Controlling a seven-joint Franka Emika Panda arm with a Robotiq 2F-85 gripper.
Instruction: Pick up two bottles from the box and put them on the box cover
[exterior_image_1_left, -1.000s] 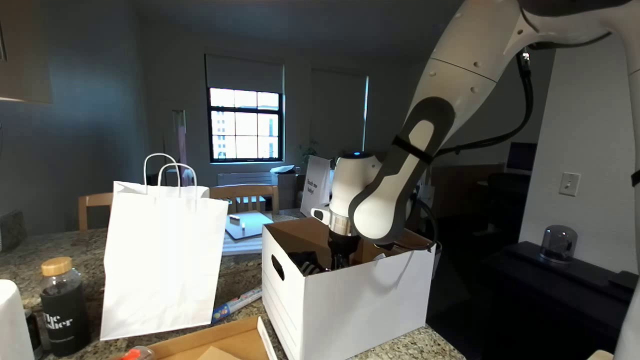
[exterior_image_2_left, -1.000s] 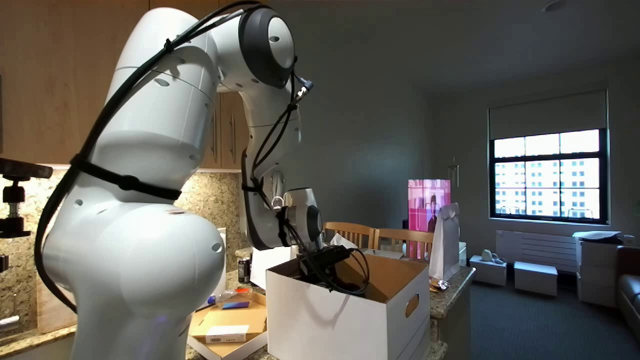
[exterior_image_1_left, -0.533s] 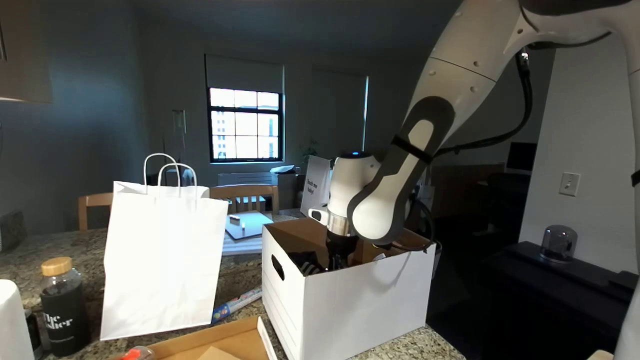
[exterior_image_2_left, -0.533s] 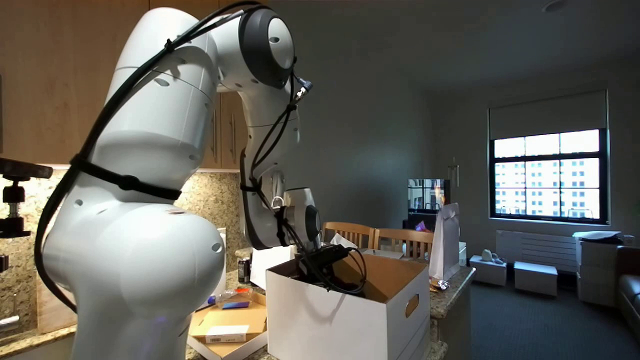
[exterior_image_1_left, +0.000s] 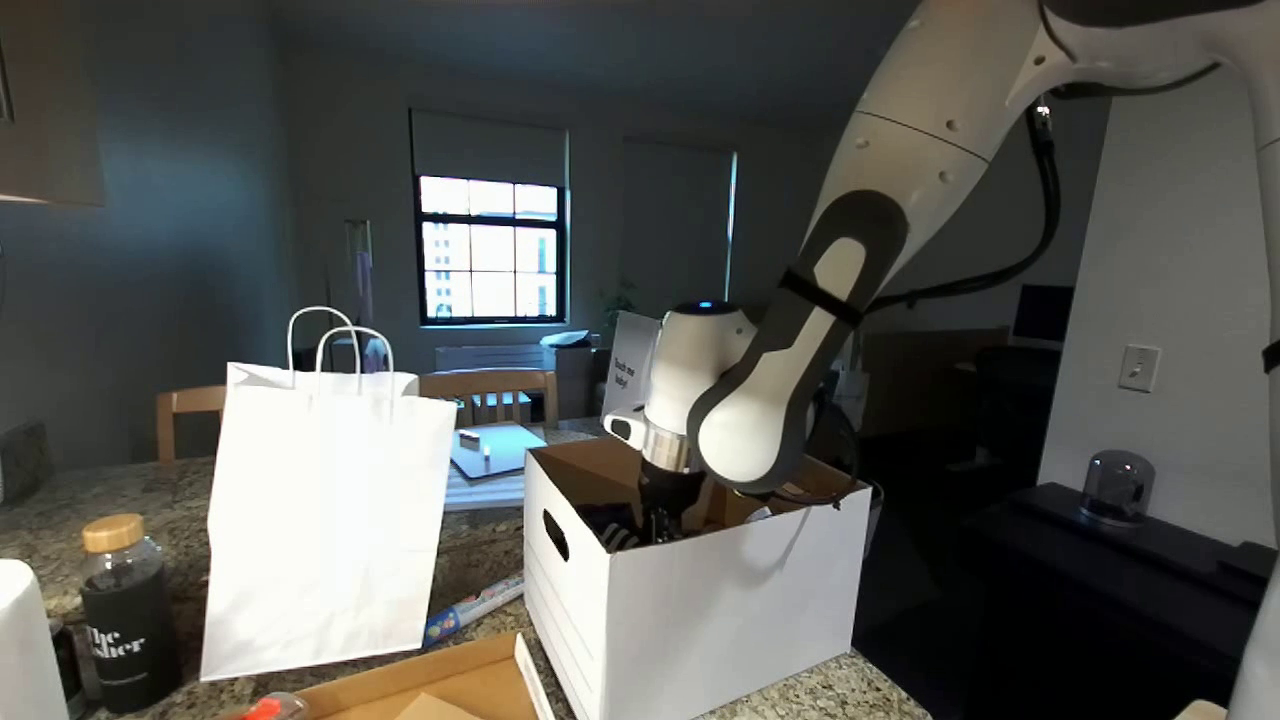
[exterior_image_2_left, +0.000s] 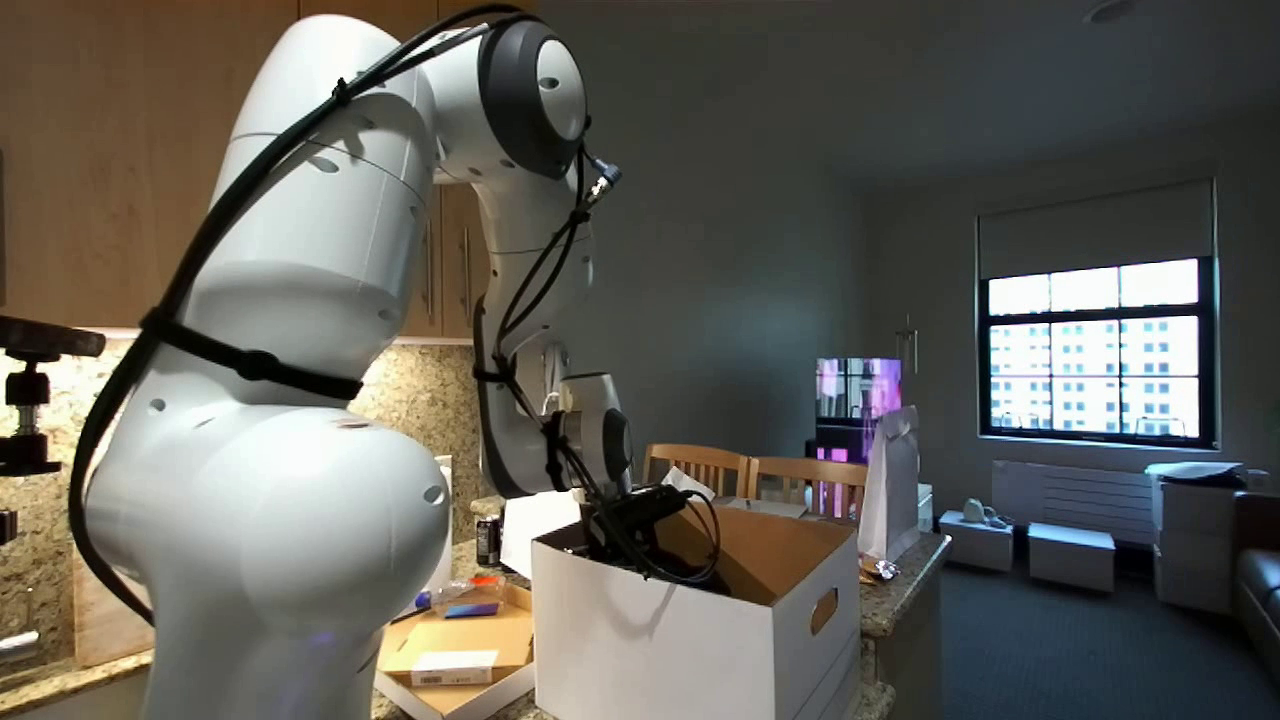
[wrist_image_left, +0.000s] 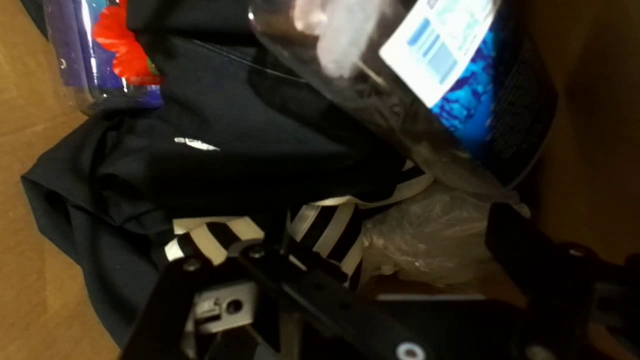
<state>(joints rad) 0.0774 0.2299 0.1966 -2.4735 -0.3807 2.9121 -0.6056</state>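
The box (exterior_image_1_left: 735, 600), a white carton with brown inner walls, stands on the counter in both exterior views. My gripper (wrist_image_left: 390, 225) points down inside it; its fingers stand wide apart with nothing gripped. Crumpled clear plastic (wrist_image_left: 425, 240) shows between and beyond the fingertips. Above it in the wrist view is a clear pack (wrist_image_left: 345, 45) with a barcode label and blue print. A purple pack (wrist_image_left: 75, 50) with a red flower is at upper left. Which of these are bottles I cannot tell. The upturned box cover (exterior_image_2_left: 470, 700) lies beside the box, holding cardboard and a clear red-tipped item (exterior_image_1_left: 275, 708).
Black cloth (wrist_image_left: 250, 120) and a striped piece (wrist_image_left: 332, 225) lie under the gripper. The box's walls surround the gripper. Cables (exterior_image_2_left: 710, 565) loop over the near rim. A white paper bag (exterior_image_1_left: 325, 530), a patterned tube (exterior_image_1_left: 475, 608) and a black-sleeved flask (exterior_image_1_left: 130, 630) stand or lie alongside.
The wrist and gripper have shifted slightly to the left in both exterior views, still down inside the box. The box and its cover have not moved.
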